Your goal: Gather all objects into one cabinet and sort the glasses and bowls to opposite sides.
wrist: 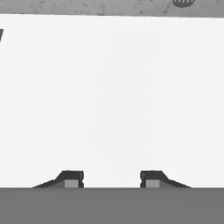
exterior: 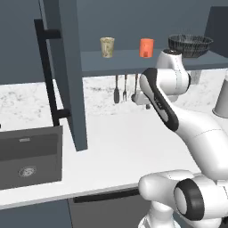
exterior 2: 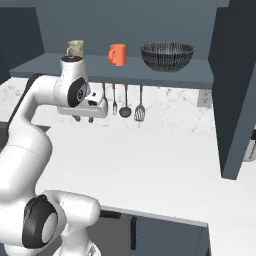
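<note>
Nearest the base, the white bench [exterior: 116, 151] runs across the foreground, with a dark sink [exterior: 29, 160] sunk into it at the left in the left base view.

Above the bench, the arm reaches forward and holds the end effector [exterior 2: 83, 119] just under the front edge of the cabinet shelf, pointing down at the bare bench top. In the hand view the end effector [wrist: 112, 178] shows its two dark fingertips [wrist: 70, 178] standing apart with a plain gap between them and nothing between them; it holds nothing.

Behind it, on the speckled back wall, a row of utensils [exterior 2: 126, 102] hangs below the shelf. A tall grey roll [exterior: 221, 100] stands on the bench at the right in the left base view.

The cabinet [exterior: 67, 75] stands open, its dark slate-blue door swung out toward the camera with the long black bar handle [exterior: 48, 75] on its face.

Farthest back, on the cabinet shelf [exterior 2: 125, 70], three task items stand in a row, each well apart from the next: a beige speckled cup [exterior: 107, 47] at the left, an orange-red cup [exterior: 146, 47] in the middle, and the wide black mesh bowl [exterior 2: 167, 56] at the right. All three are upright.
</note>
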